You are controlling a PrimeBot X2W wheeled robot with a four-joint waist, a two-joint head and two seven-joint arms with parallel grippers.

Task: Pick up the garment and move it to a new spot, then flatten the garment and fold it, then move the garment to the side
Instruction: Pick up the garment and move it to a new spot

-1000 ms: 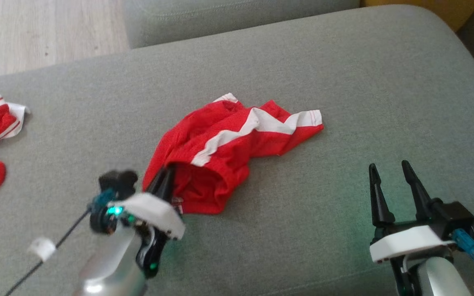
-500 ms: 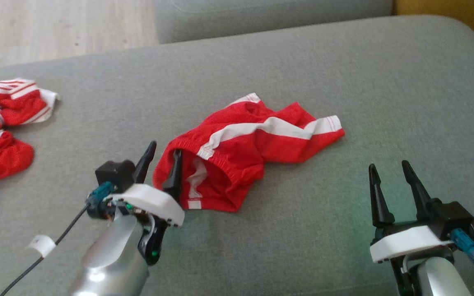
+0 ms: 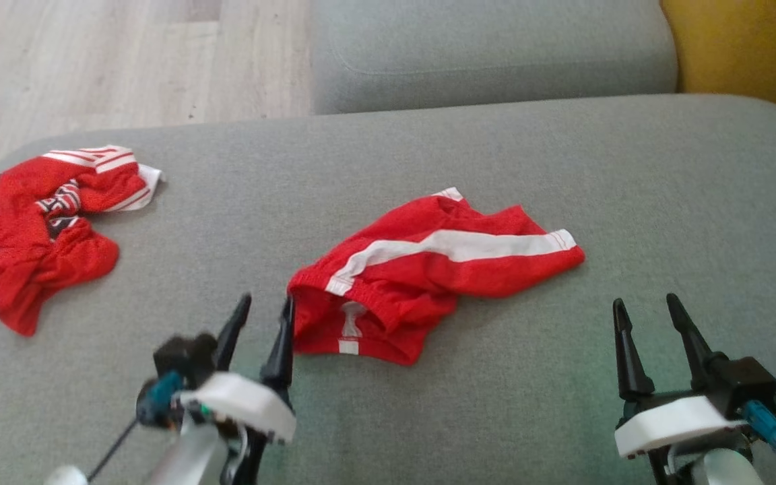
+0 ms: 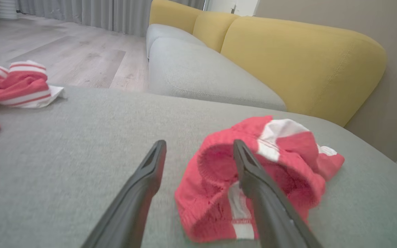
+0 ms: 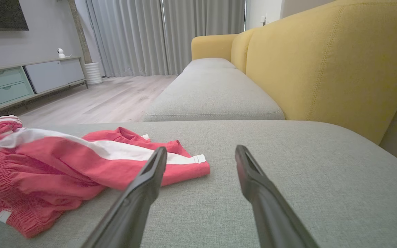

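Cushion, garment: left jaws now apart

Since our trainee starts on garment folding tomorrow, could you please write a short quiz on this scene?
1. True or false: the left gripper is shut on the red shorts.
2. The shorts lie on: A) a wooden floor, B) a grey cushion, C) a table.
3. What lies on the cushion to the robot's left of the shorts?
Key: 1 false, its jaws stand open beside the waistband; 2 B; 3 a second red garment with white stripes.
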